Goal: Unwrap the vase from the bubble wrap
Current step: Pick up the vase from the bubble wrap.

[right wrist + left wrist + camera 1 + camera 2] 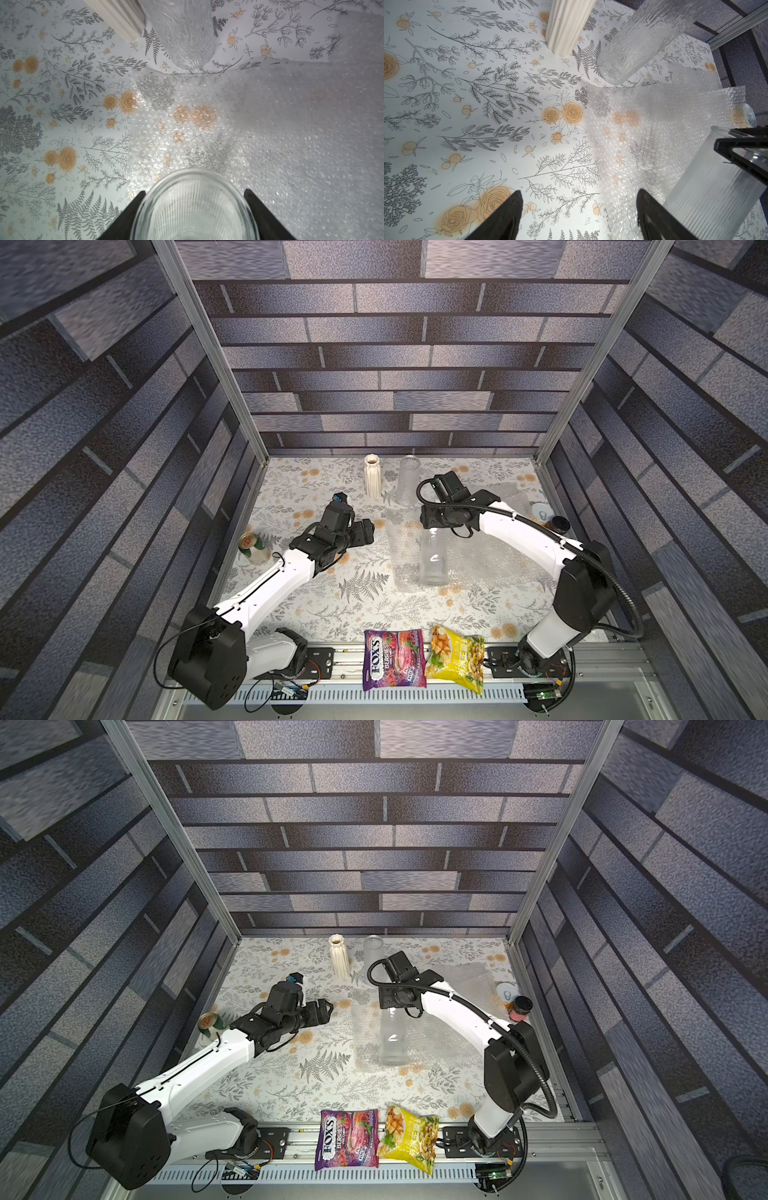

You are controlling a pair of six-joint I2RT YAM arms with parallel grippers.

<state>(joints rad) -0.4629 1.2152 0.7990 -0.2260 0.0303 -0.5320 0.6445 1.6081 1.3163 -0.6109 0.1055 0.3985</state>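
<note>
A clear ribbed glass vase [433, 560] [392, 1040] stands upright on a flat sheet of bubble wrap [478, 564] [365, 1027] in mid-table. From above, my right gripper [432, 529] [194, 192] is shut on the vase [193, 207], one finger against each side of its rim. To the left hangs my left gripper [368, 531] [579, 193], open and empty. One of its fingers is over the bubble wrap [643, 128] and the other over bare table. The vase [716, 187] is bare, with no wrap around it.
A white ribbed vase [372, 475] and a textured clear glass cylinder [407, 481] stand at the back. More bubble wrap [498, 493] lies back right, near a tin [542, 512] and a dark jar [559, 524]. A can [253, 547] stands left; two snack bags [394, 657] lie in front.
</note>
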